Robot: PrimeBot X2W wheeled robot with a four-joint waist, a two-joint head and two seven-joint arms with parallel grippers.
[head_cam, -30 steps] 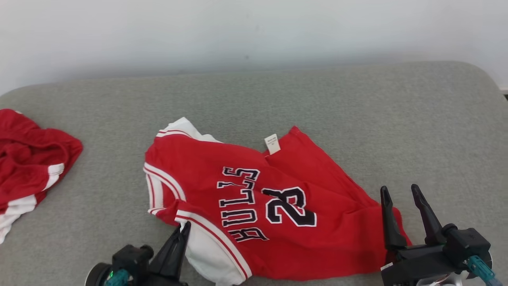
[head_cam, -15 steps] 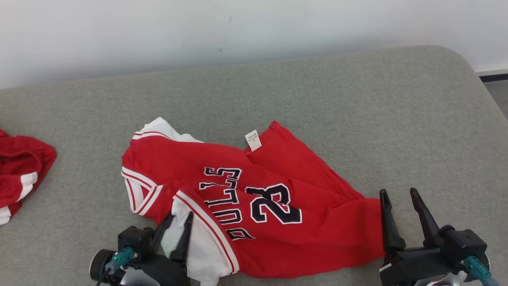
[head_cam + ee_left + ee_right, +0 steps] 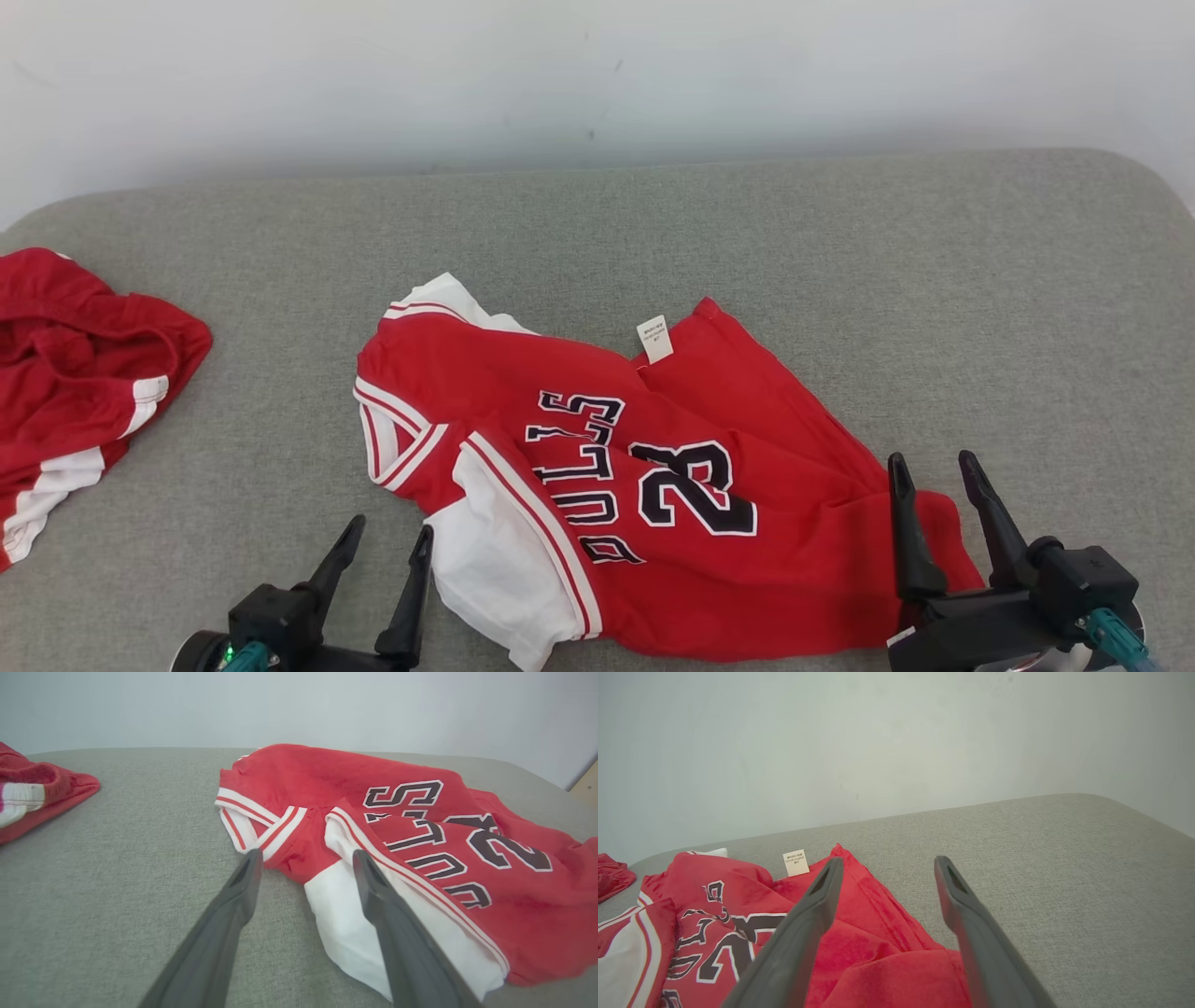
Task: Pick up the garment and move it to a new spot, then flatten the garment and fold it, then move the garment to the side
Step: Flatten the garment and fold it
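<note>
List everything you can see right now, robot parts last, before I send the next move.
jersey: one, red with white trim and black BULLS 23 lettering, lying rumpled at the middle of the padded surface
care tag: one, white, at the jersey's far edge
second garment: one, red with white stripes, bunched at the far left edge
padded surface: one, grey fabric, under everything
wall: one, white, behind the surface
left claw: one, dark, lower left beside the jersey's white panel, open
right claw: one, dark, lower right at the jersey's right end, open
</note>
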